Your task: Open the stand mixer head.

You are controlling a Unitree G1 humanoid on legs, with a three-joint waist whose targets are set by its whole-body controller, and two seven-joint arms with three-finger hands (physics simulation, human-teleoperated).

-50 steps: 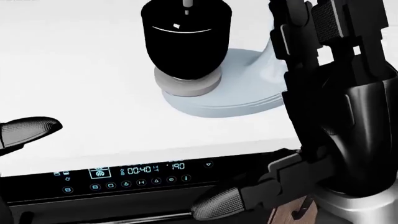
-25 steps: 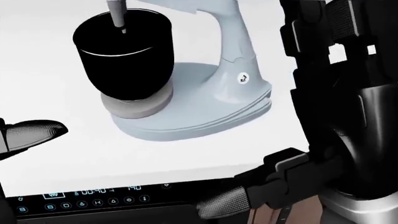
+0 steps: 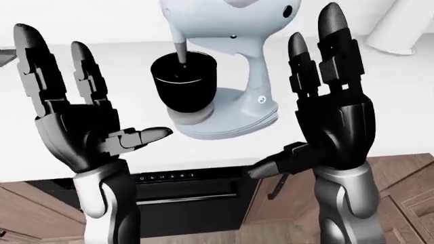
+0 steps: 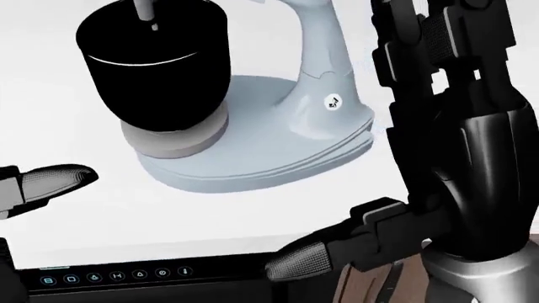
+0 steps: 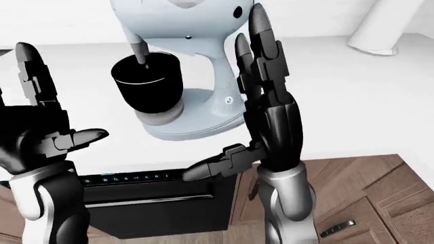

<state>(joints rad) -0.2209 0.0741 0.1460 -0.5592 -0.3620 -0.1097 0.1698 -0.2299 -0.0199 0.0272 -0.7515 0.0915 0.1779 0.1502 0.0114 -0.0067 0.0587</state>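
- Since one second ago the whole head view has shifted: the mixer sits lower and larger in it, its neck and knob now show, and the oven panel has slid to the bottom edge, so the camera has moved and not the things.
- At the left of the left-eye view, the left hand stands raised with its palm away from the camera, fingers spread upward and thumb pointing right; it is released and holds nothing.
- Between the hands, the stand mixer stands on the white counter, above the dark oven.
- Its black bowl sits on the base, and the beater shaft reaches down into it.
- The mixer head lies low over the bowl, so I judge it is still closed.
- At the right, the right hand is raised just beside the mixer neck, fingers straight up and thumb out to the left; it is also released and touches nothing.
- No part of the task looks done yet: the hands are near the mixer but apart from it, and reaching the head and tilting it up are both left.
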